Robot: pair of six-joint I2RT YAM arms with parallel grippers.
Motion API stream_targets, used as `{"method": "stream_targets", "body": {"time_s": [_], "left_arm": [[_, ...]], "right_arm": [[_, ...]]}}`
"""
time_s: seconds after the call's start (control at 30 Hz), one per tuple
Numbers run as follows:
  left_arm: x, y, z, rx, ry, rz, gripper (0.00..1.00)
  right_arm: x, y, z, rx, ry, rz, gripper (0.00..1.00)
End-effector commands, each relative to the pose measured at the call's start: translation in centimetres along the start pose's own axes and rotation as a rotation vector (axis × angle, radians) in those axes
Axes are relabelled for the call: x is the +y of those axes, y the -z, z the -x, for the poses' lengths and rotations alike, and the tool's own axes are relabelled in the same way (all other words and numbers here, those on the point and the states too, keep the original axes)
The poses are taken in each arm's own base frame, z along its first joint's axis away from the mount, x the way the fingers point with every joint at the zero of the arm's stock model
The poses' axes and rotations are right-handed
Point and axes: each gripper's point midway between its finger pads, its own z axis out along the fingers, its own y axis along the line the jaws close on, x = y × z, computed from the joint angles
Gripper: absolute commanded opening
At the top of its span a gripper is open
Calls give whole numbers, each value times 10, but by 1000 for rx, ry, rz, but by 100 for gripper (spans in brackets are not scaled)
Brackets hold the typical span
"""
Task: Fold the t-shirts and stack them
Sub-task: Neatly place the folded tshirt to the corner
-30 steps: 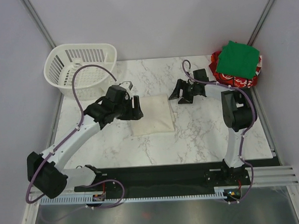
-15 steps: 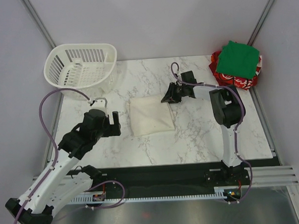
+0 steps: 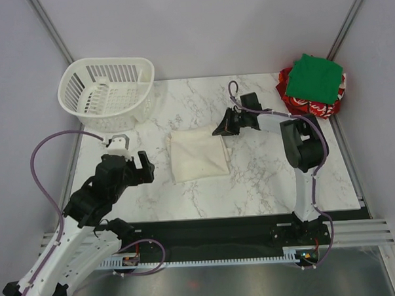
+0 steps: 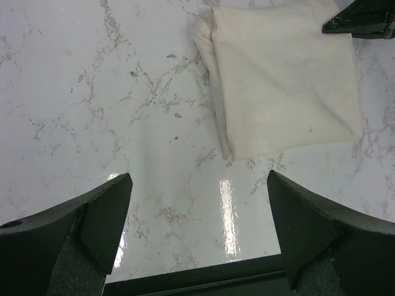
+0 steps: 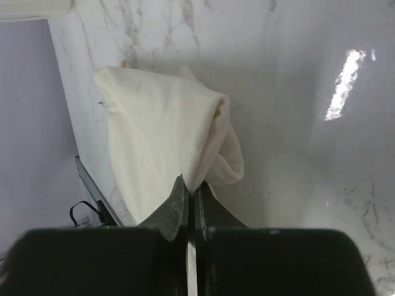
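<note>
Right wrist view: the right gripper (image 5: 188,196) is pressing its jaws together, with only a hairline showing between them. The edge of the cream t-shirt (image 5: 162,132) is meeting the tips, and the cloth is bulging into a rolled fold just beyond. The jaws are therefore reading as clamped on that edge. The fingers themselves are hiding how much cloth is sitting inside the grip.

From above, this gripper is sitting at the far right corner of the folded shirt, which is lying roughly square near the middle of the marble table (image 3: 267,168).

The left gripper (image 4: 199,180) is holding its jaws wide apart over bare marble, gripping nothing, near the table's front edge and to the left of the cream shirt. Its camera is cutting off both fingers at the bottom of the frame. The shirt's far left corner is showing a thick stacked fold, and the layers cannot be counted.

The green t-shirt (image 3: 318,78) is lying folded on top of the red t-shirt (image 3: 308,106) at the far right corner. The red one is mostly covered, its white lettering is too small to read, and its fold cannot be judged.

The white slotted basket (image 3: 106,61) is sitting at the far left corner, overhanging the table edge.
</note>
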Motion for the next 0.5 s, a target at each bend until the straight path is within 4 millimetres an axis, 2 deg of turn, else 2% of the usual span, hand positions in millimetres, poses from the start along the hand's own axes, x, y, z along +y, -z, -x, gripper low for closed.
{"method": "stream_targets", "body": {"time_s": [0.0, 0.07, 0.2, 0.47], "left_arm": [[-7, 7, -2, -21, 90, -50, 97], [-6, 10, 0, -34, 104, -54, 97], [-12, 12, -5, -23, 133, -94, 96], [-10, 0, -14, 30, 112, -52, 95]], "right_arm": [[80, 54, 47, -133, 163, 69, 0], [96, 74, 60, -165, 195, 63, 0], [105, 104, 81, -207, 240, 31, 0], [79, 142, 119, -268, 229, -48, 0]]}}
